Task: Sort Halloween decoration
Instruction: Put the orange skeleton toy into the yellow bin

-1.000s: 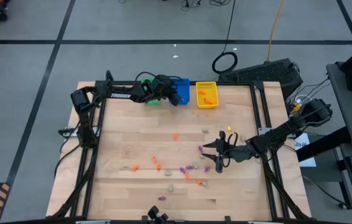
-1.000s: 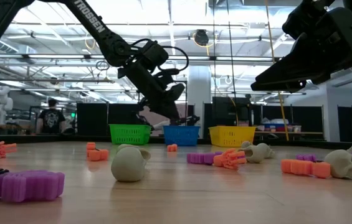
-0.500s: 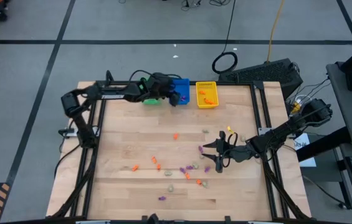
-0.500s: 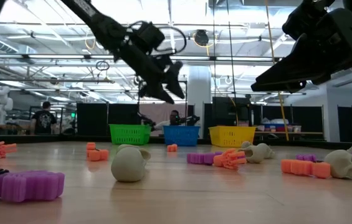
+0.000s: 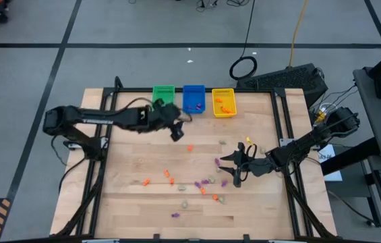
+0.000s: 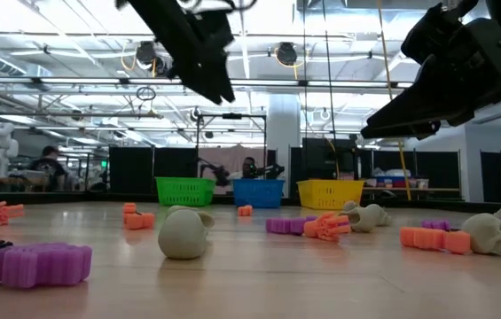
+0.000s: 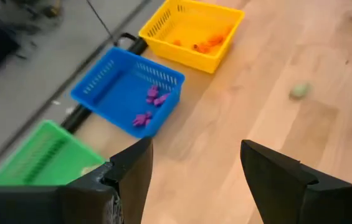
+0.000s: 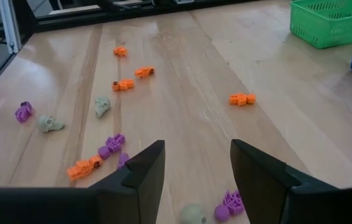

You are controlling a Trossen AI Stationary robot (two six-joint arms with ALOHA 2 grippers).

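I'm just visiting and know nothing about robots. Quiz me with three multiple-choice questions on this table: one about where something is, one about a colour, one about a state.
1. Where do the three bins stand?
A. along the table's far edge
B. in the table's middle
C. on the floor

2. What colour are the trinkets in the blue bin?
A. orange
B. purple
C. beige

3. How is the left gripper?
A. shut on a trinket
B. open and empty
C. resting inside a bin

Answers:
1 A: the high view shows green bin, blue, and yellow bin lined up there.
2 B: the left wrist view shows purple trinkets inside.
3 B: its fingers stand apart with only bare wood between.
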